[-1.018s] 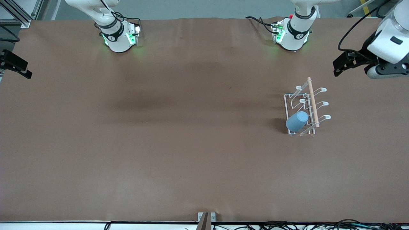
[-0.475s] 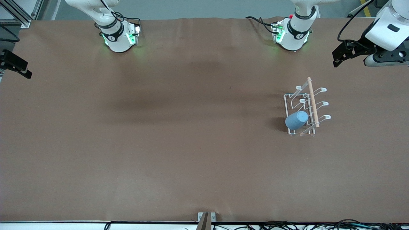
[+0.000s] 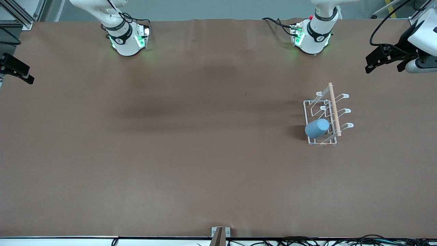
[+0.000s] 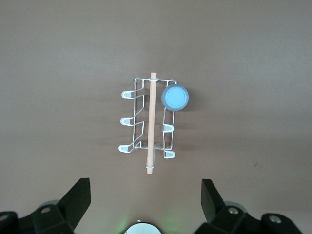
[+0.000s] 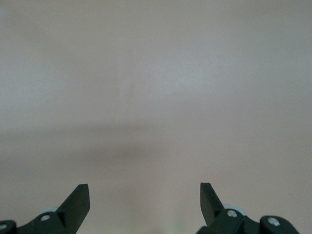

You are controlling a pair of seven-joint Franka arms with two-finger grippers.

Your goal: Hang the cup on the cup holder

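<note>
The light-blue cup [image 3: 316,128] [image 4: 174,97] hangs tilted on a prong of the white wire cup holder [image 3: 334,109] [image 4: 152,122]. That prong is on the rack's side facing the right arm's end, at the rack's end closest to the front camera. My left gripper [image 3: 372,63] [image 4: 146,187] hovers open and empty over the table toward the left arm's end, well apart from the rack. My right gripper [image 3: 17,69] [image 5: 145,192] waits open and empty over bare table at the right arm's end.
The two arm bases [image 3: 127,39] [image 3: 312,36] stand along the table's edge farthest from the front camera. A small metal bracket [image 3: 220,234] and cables [image 3: 341,241] sit at the edge closest to that camera. Brown cloth covers the table.
My left arm has drawn away from the rack toward the left arm's end of the table, its gripper still open. Cup, rack and right arm have not moved.
</note>
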